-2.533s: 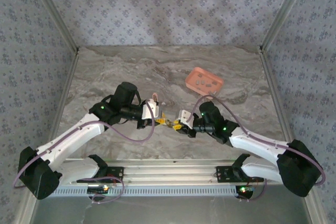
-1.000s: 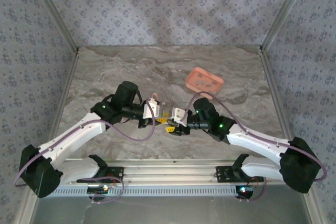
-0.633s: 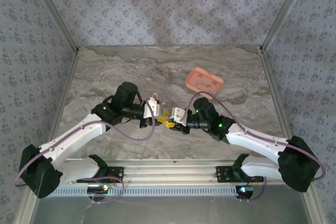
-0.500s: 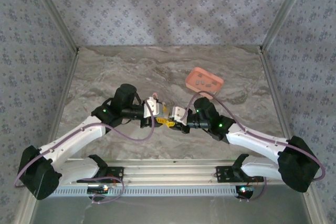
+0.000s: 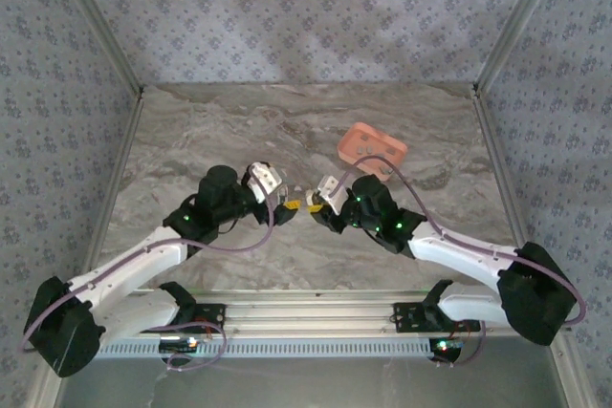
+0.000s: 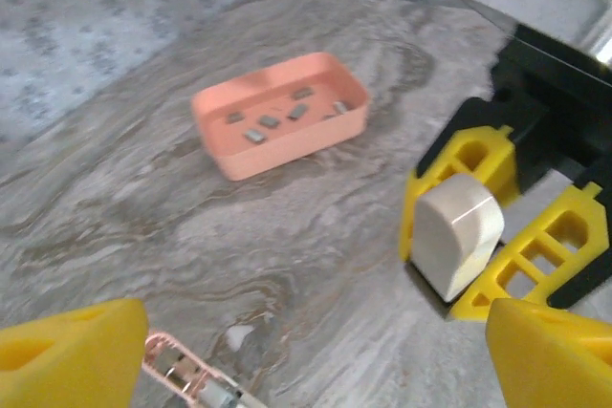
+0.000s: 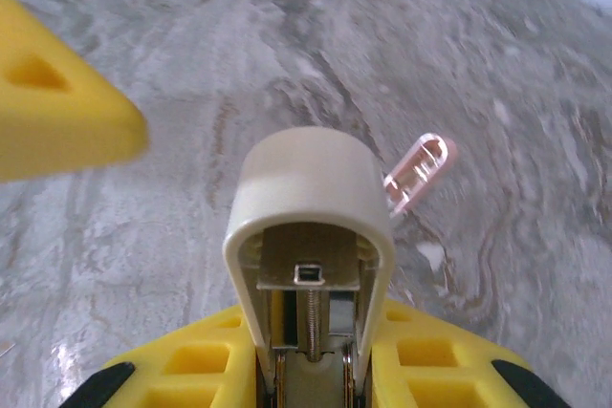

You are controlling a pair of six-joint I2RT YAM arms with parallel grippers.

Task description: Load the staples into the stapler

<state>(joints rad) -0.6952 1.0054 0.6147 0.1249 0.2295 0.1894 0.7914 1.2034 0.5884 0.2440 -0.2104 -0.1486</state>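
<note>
- The right gripper pinches the cream stapler between its yellow fingers.
- The left gripper sits just beside the stapler, jaws spread wide.
- The staples lie in the salmon-pink tray, away from both grippers.

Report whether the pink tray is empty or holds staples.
Not empty: several small grey staples lie loose on the floor of the tray.
</note>
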